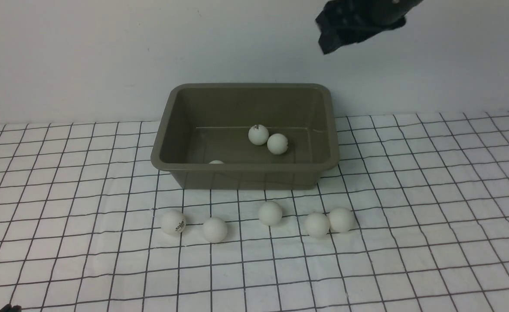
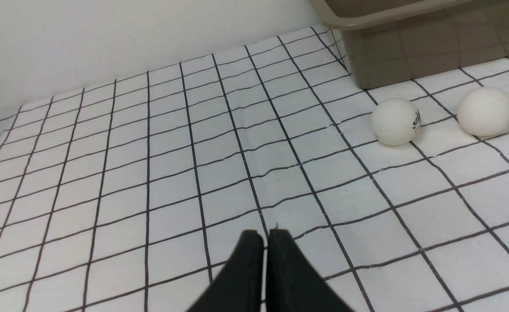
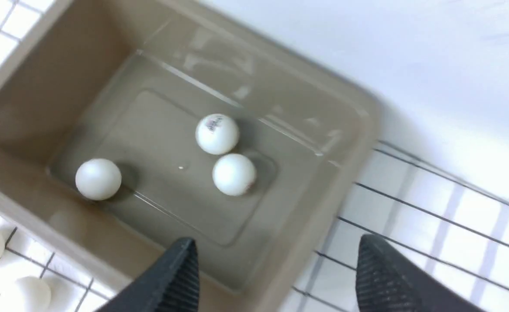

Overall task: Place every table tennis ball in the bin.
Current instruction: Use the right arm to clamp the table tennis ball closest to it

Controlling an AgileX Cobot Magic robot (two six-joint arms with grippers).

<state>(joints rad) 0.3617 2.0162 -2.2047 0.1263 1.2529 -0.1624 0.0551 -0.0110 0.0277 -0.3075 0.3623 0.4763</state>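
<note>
A: Since the table tennis balls (image 1: 270, 213) are judged light, hollow, stiff and smooth, how should one be taken?

B: It should be pinched gently across its widest part. A grip set too high or too low would probably squirt it out, and any nudge would send it rolling over the checked cloth (image 1: 410, 195).

A: Where are they found?

B: Three lie in the bin (image 1: 246, 177), beneath and just ahead of the right gripper (image 3: 276, 242), which is held high with its fingers spread wide and nothing between them. Five lie in a loose row on the cloth outside the bin's near wall. Two of these are seen ahead of the left gripper (image 2: 265, 234) and off to one side of it; its fingers are pressed together on nothing.
</note>
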